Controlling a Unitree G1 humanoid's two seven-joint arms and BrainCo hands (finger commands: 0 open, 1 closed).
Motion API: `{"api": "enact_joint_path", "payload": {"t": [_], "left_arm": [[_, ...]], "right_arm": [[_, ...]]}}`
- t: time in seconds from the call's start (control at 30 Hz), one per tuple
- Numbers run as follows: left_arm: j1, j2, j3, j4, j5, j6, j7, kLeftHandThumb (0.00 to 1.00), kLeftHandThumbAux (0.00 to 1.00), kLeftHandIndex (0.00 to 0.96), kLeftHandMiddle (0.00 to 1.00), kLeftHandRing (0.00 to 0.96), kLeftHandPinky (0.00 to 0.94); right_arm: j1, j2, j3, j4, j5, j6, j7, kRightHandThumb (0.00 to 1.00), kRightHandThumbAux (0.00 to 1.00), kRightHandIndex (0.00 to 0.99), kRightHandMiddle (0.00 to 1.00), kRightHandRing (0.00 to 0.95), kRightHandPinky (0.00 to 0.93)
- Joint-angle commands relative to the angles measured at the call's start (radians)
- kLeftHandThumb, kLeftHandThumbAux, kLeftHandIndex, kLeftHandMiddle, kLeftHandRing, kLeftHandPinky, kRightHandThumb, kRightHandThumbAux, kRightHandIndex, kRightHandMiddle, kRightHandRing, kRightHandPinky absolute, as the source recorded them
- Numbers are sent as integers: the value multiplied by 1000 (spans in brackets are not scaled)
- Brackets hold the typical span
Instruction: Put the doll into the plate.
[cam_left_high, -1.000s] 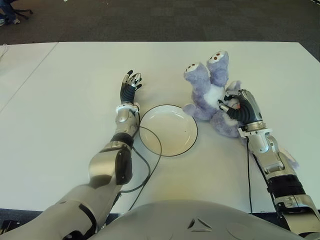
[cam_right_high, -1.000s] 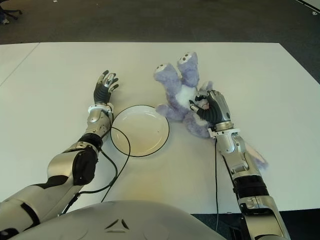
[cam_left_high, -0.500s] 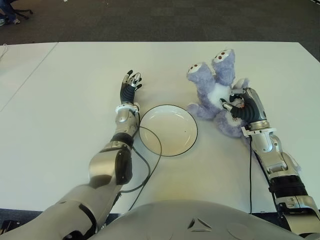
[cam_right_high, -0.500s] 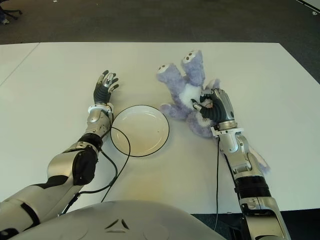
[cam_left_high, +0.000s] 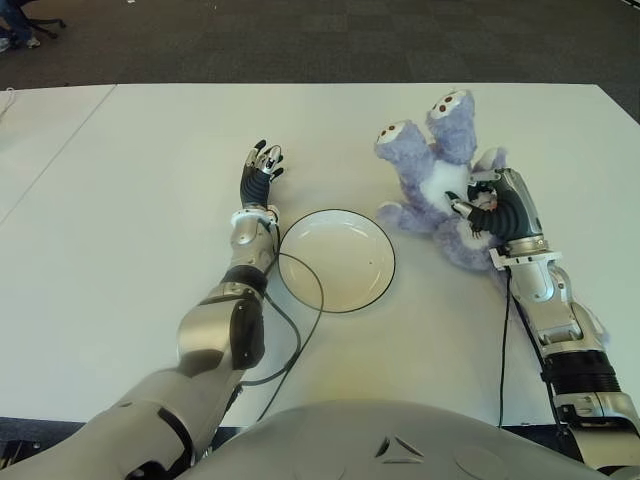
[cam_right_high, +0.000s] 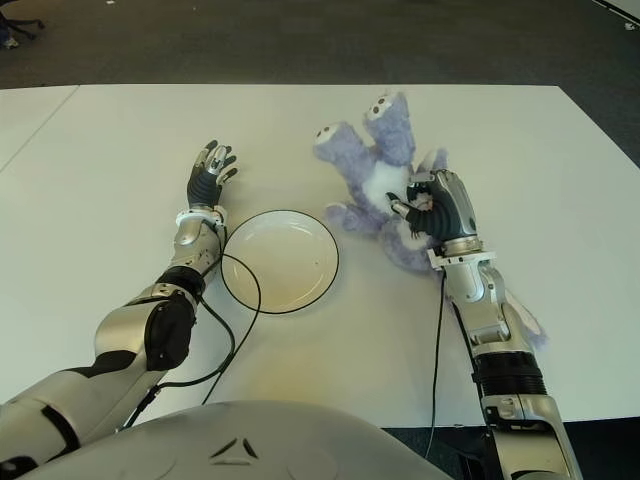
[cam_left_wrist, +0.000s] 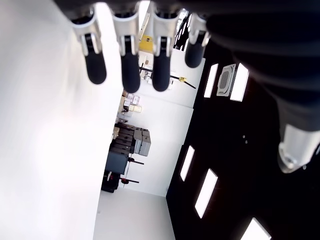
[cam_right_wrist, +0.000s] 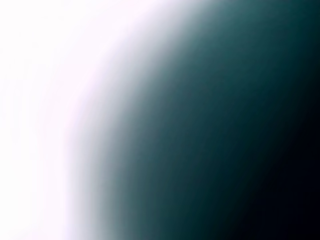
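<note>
The fluffy lilac plush doll (cam_left_high: 432, 180) lies on the white worktop (cam_left_high: 140, 170), just to the right of the round white plate with a thin dark rim (cam_left_high: 337, 260) and apart from it — a strip of bare worktop shows between the doll's nearest limb and the rim. Its long axis runs away from me and a little to the left: two stubby limbs with pale, spotted pads point to the far edge, the white belly faces up, and the darker bulk of the body sits nearest my wrist.

My right hand (cam_left_high: 493, 208) is on the doll's right flank, its fingers (cam_left_high: 466, 209) curled into the plush, so I judge that I have it gripped around the middle. My right wrist view shows only a blur, so I cannot confirm the grip from there. The plate lies to the left of this hand and a little nearer to me; the carry should go leftward across that gap.

My left hand (cam_left_high: 260, 176) shows beyond the plate's left side, fingers straight and loosely spread, holding nothing. The right hand is much the nearer to the doll.

The doll looks soft and floppy, so its limbs will likely sag when it is lifted.
</note>
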Motion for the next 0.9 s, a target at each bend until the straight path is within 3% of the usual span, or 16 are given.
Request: {"api": "enact_joint_path", "payload": {"t": [0.03, 0.9], "left_arm": [[209, -11, 27, 123, -23, 103, 0, 0, 539, 126, 219, 217, 194], [210, -14, 24, 123, -22, 103, -4, 0, 526, 123, 223, 224, 210]], "right_arm": [[-52, 3, -30, -32, 4, 21, 5, 433, 729, 791, 887, 885, 871], [-86, -32, -59, -46, 16, -11, 61, 431, 729, 773, 880, 886, 866]]}}
